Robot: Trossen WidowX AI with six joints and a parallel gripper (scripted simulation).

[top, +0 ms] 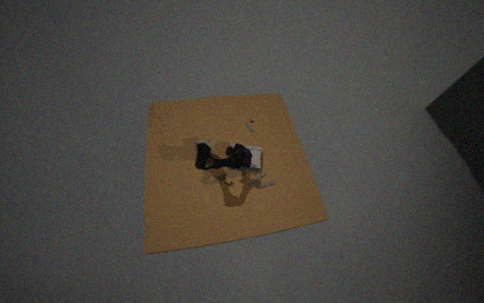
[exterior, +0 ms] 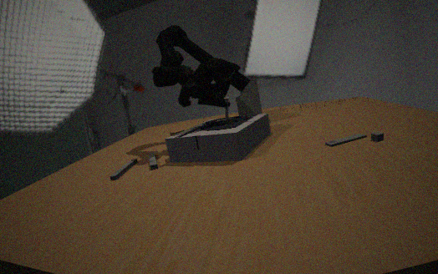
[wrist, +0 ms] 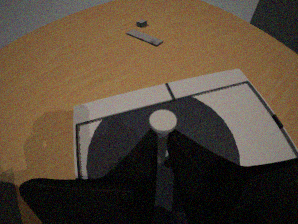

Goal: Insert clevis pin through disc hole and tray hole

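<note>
The pin (exterior: pixel 226 109) (wrist: pixel 163 121) is pinched head-up in the claw (exterior: pixel 227 104) (wrist: pixel 161 133), above the disc (exterior: pixel 221 124) (wrist: pixel 120 137) at mid-frame in the exterior view; its tip should be centred over the hole before lowering.

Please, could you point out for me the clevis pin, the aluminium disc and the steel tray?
clevis pin (exterior: pixel 227 109) (wrist: pixel 163 120): exterior, its shank; wrist, its head
aluminium disc (wrist: pixel 212 127): wrist, its upper face
steel tray (exterior: pixel 217 147) (wrist: pixel 120 99): exterior, side wall; wrist, rim
</note>
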